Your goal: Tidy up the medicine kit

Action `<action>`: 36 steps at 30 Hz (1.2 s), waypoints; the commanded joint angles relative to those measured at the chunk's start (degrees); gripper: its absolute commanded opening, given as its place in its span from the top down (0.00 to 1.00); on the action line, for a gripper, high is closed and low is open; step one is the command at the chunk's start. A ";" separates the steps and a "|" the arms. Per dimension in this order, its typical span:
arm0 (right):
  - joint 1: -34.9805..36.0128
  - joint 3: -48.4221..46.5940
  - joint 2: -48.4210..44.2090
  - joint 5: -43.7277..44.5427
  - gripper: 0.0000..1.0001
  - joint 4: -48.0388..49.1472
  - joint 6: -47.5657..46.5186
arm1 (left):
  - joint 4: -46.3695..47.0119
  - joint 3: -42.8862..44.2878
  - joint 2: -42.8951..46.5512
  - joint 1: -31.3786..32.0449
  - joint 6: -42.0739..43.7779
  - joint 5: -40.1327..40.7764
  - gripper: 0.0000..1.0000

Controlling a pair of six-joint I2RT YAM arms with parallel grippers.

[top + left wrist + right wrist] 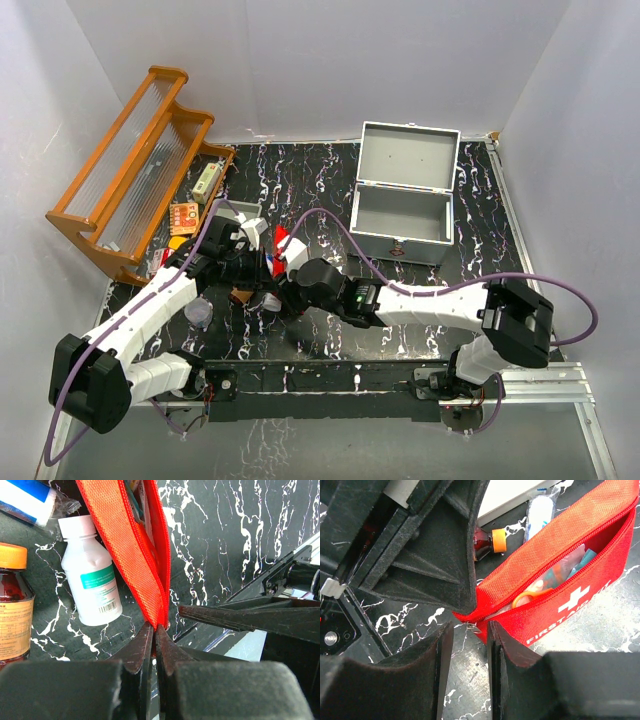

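A red first aid pouch [555,575] lies unzipped on the black marble table, with orange-handled scissors [530,597] and packets inside. It also shows in the left wrist view [127,545] and the top view [281,250]. My left gripper [154,630] is shut on the pouch's end by the zipper. My right gripper [470,630] is open, its fingers straddling the metal zipper pull [472,625] at that same end. A white bottle [92,577], a brown bottle with an orange cap [12,605] and a blue-and-white roll [27,500] lie beside the pouch.
An open grey metal case [405,195] stands at the back right. A wooden rack [130,170] leans at the back left, with a small box [207,182] and an orange packet [183,215] near it. A small clear cup [199,313] sits by the left arm.
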State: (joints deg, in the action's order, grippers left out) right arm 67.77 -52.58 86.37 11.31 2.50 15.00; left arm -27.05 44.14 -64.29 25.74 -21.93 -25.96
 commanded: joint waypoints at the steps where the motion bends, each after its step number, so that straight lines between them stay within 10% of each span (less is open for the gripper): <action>1: -0.09 -0.88 0.24 -0.44 0.69 4.35 -1.76 | -0.11 2.00 0.33 0.37 0.05 -1.37 1.00; 21: -1.03 -1.47 3.86 -1.28 0.66 3.13 2.74 | -0.12 2.14 0.08 0.37 0.36 -1.47 1.00; 36: -1.41 -1.45 3.46 0.53 0.95 -0.35 4.14 | -0.51 1.94 0.04 0.37 0.62 -0.36 1.00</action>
State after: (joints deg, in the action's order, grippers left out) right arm 66.70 -52.60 90.50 9.50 2.70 18.55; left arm -26.87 44.25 -64.73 25.74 -21.85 -25.85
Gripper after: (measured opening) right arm 0.088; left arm 0.010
